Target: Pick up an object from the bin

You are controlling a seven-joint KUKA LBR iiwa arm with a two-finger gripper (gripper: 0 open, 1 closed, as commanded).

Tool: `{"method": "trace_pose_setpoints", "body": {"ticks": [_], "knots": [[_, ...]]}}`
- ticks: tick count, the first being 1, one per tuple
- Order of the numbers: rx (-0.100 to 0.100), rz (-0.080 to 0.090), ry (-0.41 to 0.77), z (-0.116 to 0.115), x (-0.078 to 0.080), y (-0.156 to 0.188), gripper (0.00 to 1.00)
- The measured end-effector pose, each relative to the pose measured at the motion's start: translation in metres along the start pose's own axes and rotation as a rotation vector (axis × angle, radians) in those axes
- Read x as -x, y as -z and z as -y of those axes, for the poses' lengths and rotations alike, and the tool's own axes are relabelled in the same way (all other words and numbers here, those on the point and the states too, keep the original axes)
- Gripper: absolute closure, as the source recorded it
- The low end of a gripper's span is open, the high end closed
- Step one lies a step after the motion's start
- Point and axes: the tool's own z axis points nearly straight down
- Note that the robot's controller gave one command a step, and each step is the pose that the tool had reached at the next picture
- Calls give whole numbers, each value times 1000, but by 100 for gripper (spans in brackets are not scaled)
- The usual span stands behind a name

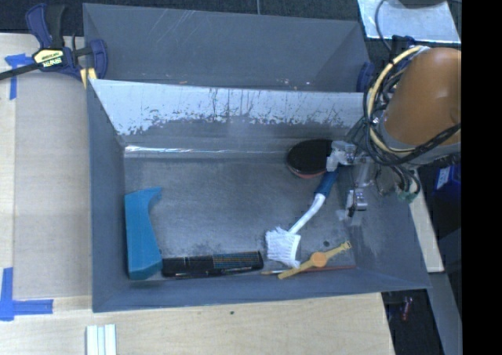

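Camera view looks down on the grey metal bin (227, 48). Its sloped walls are scuffed and its floor is worn and dull.

The arm comes in from the right, with an orange cover and looped cables at the wrist. The gripper (354, 206) hangs low over bare floor near the right wall. Whether it is spread or pressed together cannot be told, and nothing shows in its grasp.

- A blue plastic block (142, 236) with a notched top lies by the left wall.
- A long black comb-like tool (213, 264) lies along the front wall.
- A dish brush (307, 216), nearest the gripper, has a blue-and-white handle running aslant just to the gripper's left and white bristles towards the front.
- A round black disc (308, 156) sits at the handle's far end by the back wall.
- A thin orange-yellow piece (315, 260) lies beside the bristles.
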Motion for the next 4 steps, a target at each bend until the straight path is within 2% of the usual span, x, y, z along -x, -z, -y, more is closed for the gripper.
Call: {"method": "trace_pose_setpoints", "body": {"ticks": [1,2,3,4], "knots": [[-1,9,3,0,2,5,0],[-3,10,226,-6,-7,-8,0],[-4,10,399,-17,-41,-50,0],[-6,13,625,-47,-52,-64,0]]}}
